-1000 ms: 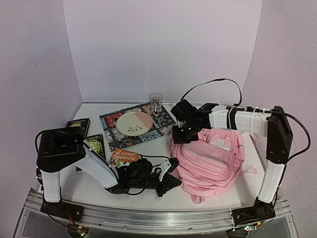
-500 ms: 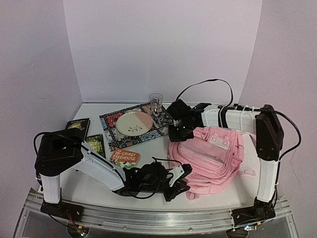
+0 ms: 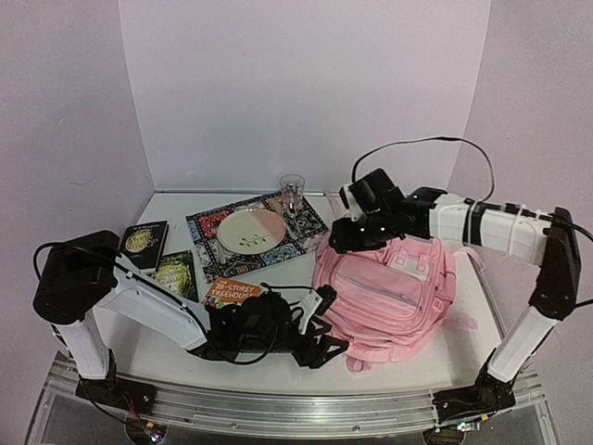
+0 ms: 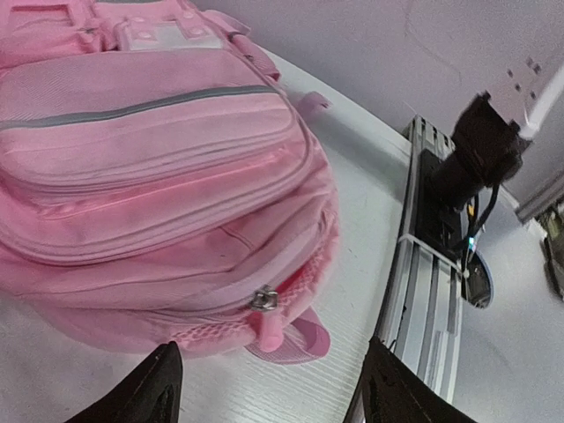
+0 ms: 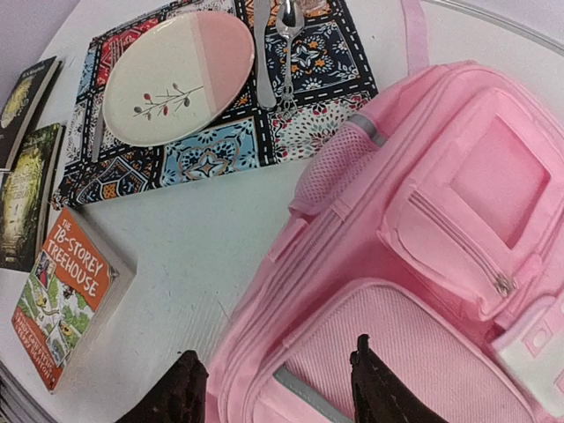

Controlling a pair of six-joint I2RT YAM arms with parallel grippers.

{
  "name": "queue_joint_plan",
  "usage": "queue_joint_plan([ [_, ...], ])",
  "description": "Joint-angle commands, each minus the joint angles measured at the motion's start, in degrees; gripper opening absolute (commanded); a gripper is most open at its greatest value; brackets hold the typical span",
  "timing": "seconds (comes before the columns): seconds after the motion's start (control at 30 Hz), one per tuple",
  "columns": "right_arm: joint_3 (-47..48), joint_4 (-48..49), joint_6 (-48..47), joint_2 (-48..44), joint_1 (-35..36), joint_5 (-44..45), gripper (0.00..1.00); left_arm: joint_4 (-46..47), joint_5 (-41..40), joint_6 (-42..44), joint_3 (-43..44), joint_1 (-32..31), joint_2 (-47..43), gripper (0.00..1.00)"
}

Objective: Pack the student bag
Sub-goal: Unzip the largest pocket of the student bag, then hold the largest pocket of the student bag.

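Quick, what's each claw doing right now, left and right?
Left claw: open, holding nothing, just short of the student bag.
Right claw: open, holding nothing, over the student bag.

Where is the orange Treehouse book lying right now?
The orange book lies left of centre in the top view, just in front of the patterned placemat, between a dark book and the pink student bag.
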Motion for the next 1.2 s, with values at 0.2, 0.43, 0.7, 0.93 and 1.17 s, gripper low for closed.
queue_joint_plan([
  [0.2, -17.2, -5.9, 9.8, -18.5, 2.9, -1.0, 0.59, -7.2, 1.1, -24.3, 0.2, 10.4, -5.9, 0.79],
  [0.43, -25.1, -6.7, 17.4, -24.1, 6.5, -0.9, 0.61, -10.0, 5.8, -36.2, 5.9, 12.9, -0.3, 0.72],
  [0.7, -28.1, -7.1, 24.9, -26.2, 12.9, 1.3, 0.60, -10.1, 12.4, -44.7, 14.9, 13.0, 10.1, 0.53],
  [0.93, -29.6, -7.7, 30.7, -26.5, 18.4, 2.9, 0.58, -10.1, 13.6, -46.6, 17.4, 15.4, 12.1, 0.10],
  [1.17, -32.1, -12.3, 37.8, -26.0, 22.1, 4.4, 0.50, -10.1, 14.0, -46.1, 18.7, 18.4, 12.3, 0.00],
])
